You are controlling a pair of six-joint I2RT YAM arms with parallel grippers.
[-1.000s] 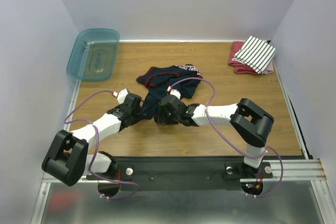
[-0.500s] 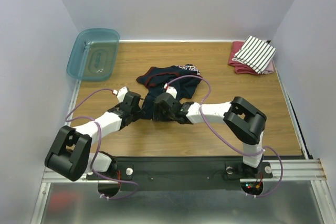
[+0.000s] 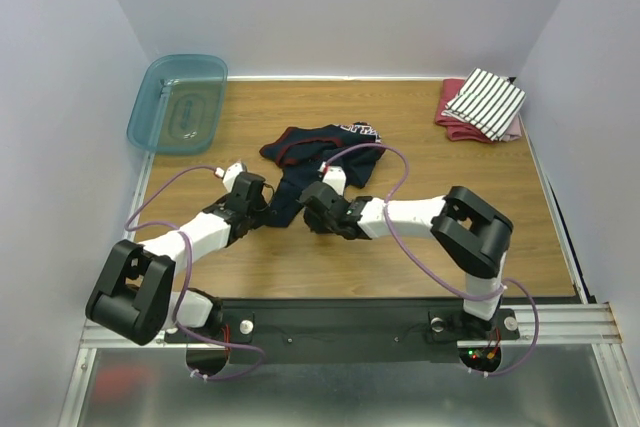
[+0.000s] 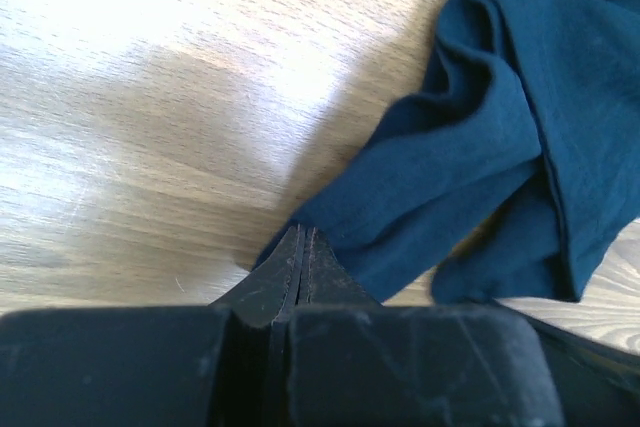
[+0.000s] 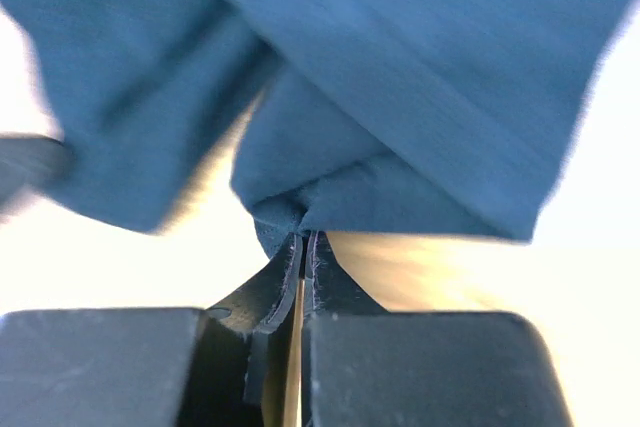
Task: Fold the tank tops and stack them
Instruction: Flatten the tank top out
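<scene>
Crumpled navy tank top [image 3: 318,147] with red trim, mid wooden table [image 3: 420,247], pinched at its near edge by both arms.
The left gripper [image 4: 303,252] and right gripper [image 5: 303,247] are clamped tight, each nipping a fold of soft matte knit, close side by side. The garment's bulk lies beyond them toward the far wall, heaped in loose folds running near-left to far-right. Likely next: draw the corners apart to spread it. The white dark-striped tank top [image 3: 487,99], folded square, sits in the far right corner on a folded pink cloth [image 3: 450,119].
</scene>
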